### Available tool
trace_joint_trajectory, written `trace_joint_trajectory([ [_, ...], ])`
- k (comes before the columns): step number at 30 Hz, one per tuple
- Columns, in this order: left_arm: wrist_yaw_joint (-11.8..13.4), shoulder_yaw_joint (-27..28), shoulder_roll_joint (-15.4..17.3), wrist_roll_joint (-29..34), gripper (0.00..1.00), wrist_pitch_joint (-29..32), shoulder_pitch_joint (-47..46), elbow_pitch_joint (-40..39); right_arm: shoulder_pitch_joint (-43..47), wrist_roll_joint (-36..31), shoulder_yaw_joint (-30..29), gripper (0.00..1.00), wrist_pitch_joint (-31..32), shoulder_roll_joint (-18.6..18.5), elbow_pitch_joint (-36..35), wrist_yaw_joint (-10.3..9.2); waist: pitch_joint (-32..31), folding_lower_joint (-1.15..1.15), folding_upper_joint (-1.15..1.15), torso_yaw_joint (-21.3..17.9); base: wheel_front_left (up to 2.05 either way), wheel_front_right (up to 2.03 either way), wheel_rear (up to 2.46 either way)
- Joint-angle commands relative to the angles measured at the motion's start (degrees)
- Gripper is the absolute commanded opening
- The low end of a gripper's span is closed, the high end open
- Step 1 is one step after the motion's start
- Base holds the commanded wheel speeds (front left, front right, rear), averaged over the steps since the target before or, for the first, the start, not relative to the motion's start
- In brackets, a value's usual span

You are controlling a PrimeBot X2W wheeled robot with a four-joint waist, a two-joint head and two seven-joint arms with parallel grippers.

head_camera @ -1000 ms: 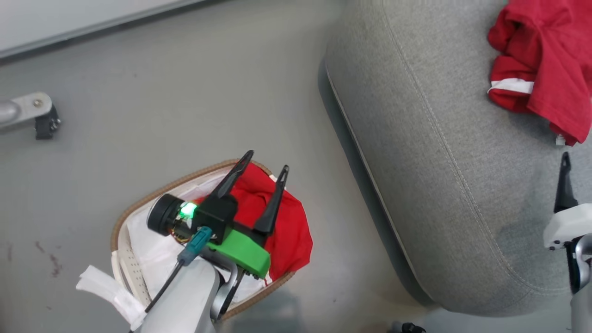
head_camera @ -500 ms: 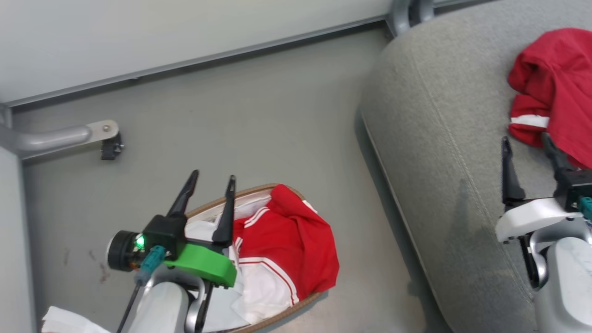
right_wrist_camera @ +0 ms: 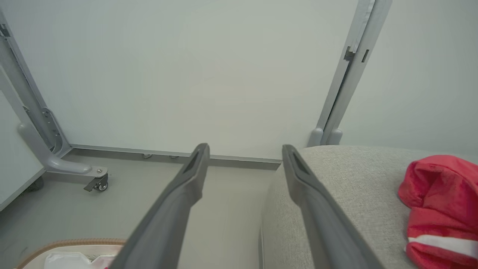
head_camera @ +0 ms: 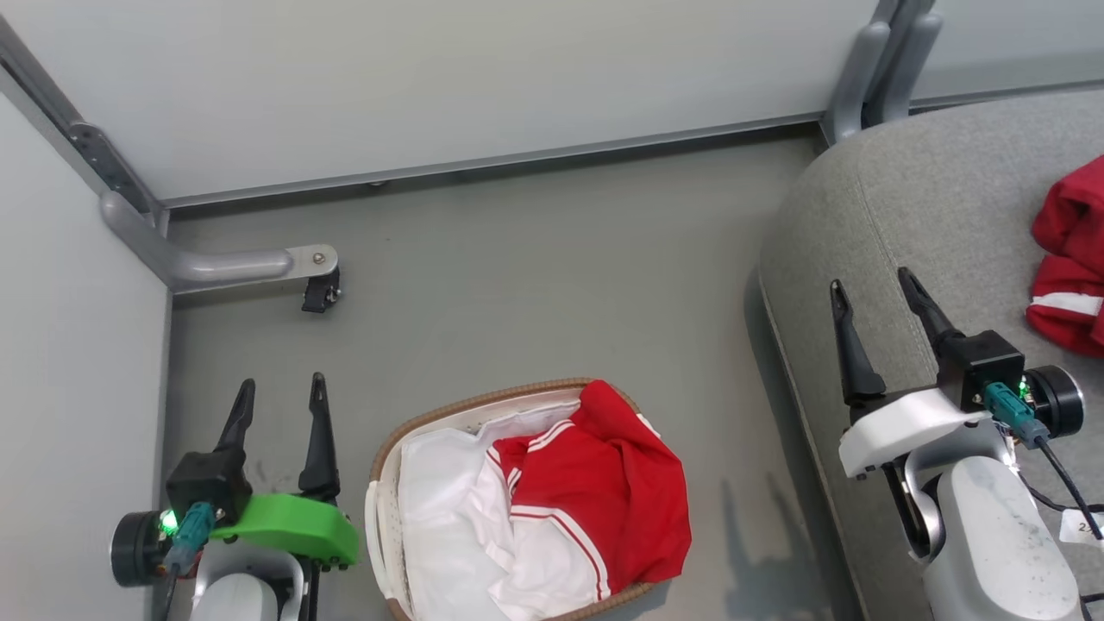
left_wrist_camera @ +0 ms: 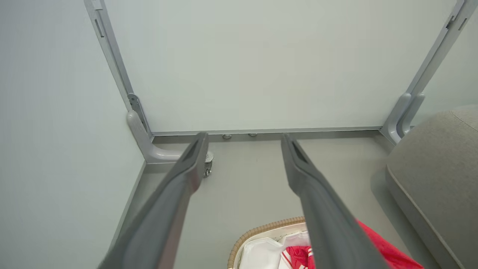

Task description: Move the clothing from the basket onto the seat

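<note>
Left gripper (head_camera: 283, 380) has withdrawn beside the basket (head_camera: 483, 398), fingers spread.

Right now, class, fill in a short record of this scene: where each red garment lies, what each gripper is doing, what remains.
basket: on the floor, left of the seat
garment in basket: red, white stripes, over the white liner
garment on seat: red, bunched toward its right side
left gripper: open, empty, beside the basket
right gripper: open, empty, at the seat's edge
remaining: one garment to move
</note>
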Motion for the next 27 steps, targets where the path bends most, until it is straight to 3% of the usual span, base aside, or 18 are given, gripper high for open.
trace_joint_trajectory([
  [1, 0.19, 0.97, 0.03, 0.52, 1.00, 0.03, 1.28, 0.36, 1.28, 0.20, 0.56, 1.00, -0.01, 0.02, 0.26, -0.08, -2.27, 0.00, 0.00, 2.06, 0.00, 0.00, 0.00],
  [14, 0.75, 4.76, 0.01, -0.51, 1.00, 0.03, 7.28, 1.09, 6.33, 0.97, 4.16, 1.00, -0.01, 0.46, 1.20, -0.08, -6.89, 0.00, 0.00, 2.78, 0.00, 0.00, 0.00],
  [27, 1.32, 2.88, 0.01, -2.00, 1.00, 0.03, 9.23, 0.01, 7.66, 1.89, 4.56, 1.00, -0.01, 0.50, 1.44, -0.08, -7.36, 0.00, 0.00, 2.10, 0.00, 0.00, 0.00],
])
